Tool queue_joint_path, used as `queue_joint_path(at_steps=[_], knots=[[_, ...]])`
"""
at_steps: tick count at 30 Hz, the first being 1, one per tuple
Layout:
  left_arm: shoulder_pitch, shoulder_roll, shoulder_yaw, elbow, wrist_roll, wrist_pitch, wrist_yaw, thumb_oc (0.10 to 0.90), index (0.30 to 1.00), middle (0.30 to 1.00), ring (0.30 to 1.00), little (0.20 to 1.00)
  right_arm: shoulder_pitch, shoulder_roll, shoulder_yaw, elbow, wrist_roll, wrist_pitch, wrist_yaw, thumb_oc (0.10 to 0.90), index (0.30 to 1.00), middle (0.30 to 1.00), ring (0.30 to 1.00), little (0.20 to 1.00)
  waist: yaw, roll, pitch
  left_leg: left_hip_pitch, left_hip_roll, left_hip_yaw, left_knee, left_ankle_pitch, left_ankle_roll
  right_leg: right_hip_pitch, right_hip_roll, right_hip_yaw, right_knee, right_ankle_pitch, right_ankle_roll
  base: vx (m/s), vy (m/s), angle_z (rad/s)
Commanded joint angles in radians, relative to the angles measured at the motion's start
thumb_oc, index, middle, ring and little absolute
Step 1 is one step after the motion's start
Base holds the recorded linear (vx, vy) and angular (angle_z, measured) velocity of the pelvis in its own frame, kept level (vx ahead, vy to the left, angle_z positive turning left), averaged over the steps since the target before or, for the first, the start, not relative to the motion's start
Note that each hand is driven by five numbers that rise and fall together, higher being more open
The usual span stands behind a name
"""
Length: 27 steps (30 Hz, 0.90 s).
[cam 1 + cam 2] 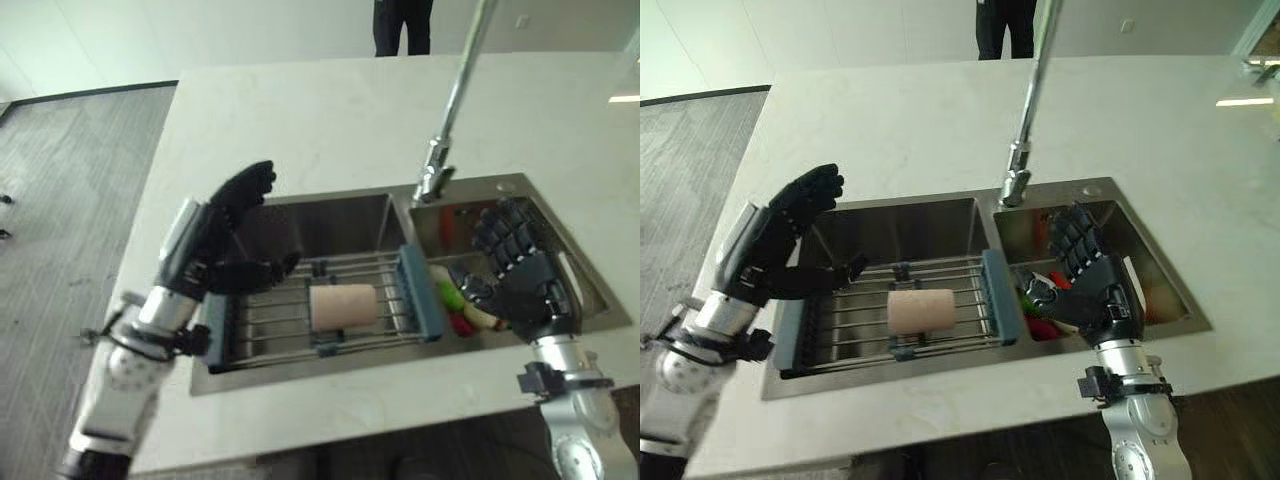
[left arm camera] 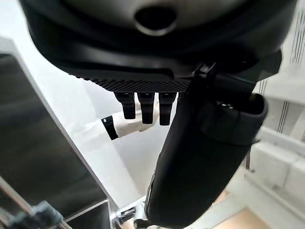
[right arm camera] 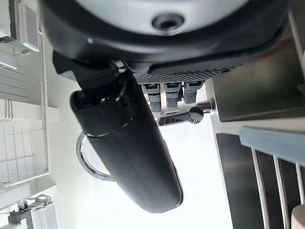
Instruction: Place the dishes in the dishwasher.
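Steel faucet (image 1: pixel 452 110) between basins — vegetables (image 1: pixel 460 305) perhaps

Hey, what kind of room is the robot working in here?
Most likely a kitchen, at an island counter: a pale stone countertop holds a double-basin steel sink with a tall faucet, and a drying rack spans the left basin. A person stands beyond.

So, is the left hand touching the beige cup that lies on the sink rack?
Apart. In the left eye view the left hand is open above the rack's left end, and bare rack bars show between it and the beige cup.
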Motion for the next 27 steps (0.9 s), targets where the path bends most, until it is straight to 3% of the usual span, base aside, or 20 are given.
queue_joint_path(at_steps=[1, 7, 12, 13, 27], knots=[[-0.023, -0.034, 0.030, -0.066, 0.101, 0.008, -0.075, 0.800, 0.900, 0.900, 0.900, 0.900, -0.118, -0.065, -0.035, -0.063, -0.048, -0.061, 0.015, 0.800, 0.900, 0.900, 0.900, 0.900, 0.006, 0.036, -0.102, 0.031, 0.118, -0.054, 0.041, -0.088, -0.132, -0.046, 0.036, -0.017, 0.009, 0.039, 0.075, 0.01, 0.054, -0.24], [-0.106, 0.006, -0.053, -0.051, 0.150, 0.154, -0.206, 0.800, 0.900, 0.900, 0.900, 0.900, -0.146, -0.081, -0.032, -0.048, -0.043, -0.035, 0.034, 0.800, 0.900, 0.900, 0.900, 0.900, -0.023, 0.047, -0.114, 0.041, 0.119, -0.026, 0.041, -0.101, -0.122, -0.062, 0.039, 0.006, 0.009, 0.046, 0.081, -0.01, 0.027, -0.11], [-0.153, 0.031, -0.094, -0.035, 0.153, 0.210, -0.252, 0.800, 0.900, 0.900, 0.900, 0.900, -0.146, -0.093, -0.036, -0.048, -0.042, -0.027, 0.042, 0.800, 0.900, 0.900, 0.900, 0.900, -0.040, 0.049, -0.120, 0.052, 0.119, -0.013, 0.041, -0.109, -0.117, -0.066, 0.048, 0.021, 0.009, 0.047, 0.082, 0.01, -0.015, -0.13], [-0.169, 0.036, -0.105, -0.037, 0.145, 0.254, -0.275, 0.800, 0.900, 0.900, 0.900, 0.900, -0.143, -0.094, -0.040, -0.050, -0.045, -0.019, 0.047, 0.800, 0.900, 0.900, 0.900, 0.900, -0.048, 0.050, -0.124, 0.055, 0.120, -0.009, 0.041, -0.111, -0.117, -0.070, 0.053, 0.030, 0.009, 0.048, 0.081, 0.02, -0.024, -0.10], [-0.137, -0.056, -0.134, -0.089, 0.182, 0.366, -0.336, 0.800, 0.900, 0.900, 0.900, 0.900, -0.132, -0.078, -0.044, -0.063, -0.078, 0.002, 0.028, 0.800, 0.900, 0.900, 0.900, 0.900, -0.043, 0.047, -0.127, 0.061, 0.131, -0.018, 0.041, -0.114, -0.123, -0.073, 0.061, 0.028, 0.009, 0.043, 0.077, 0.00, -0.045, -0.04]])
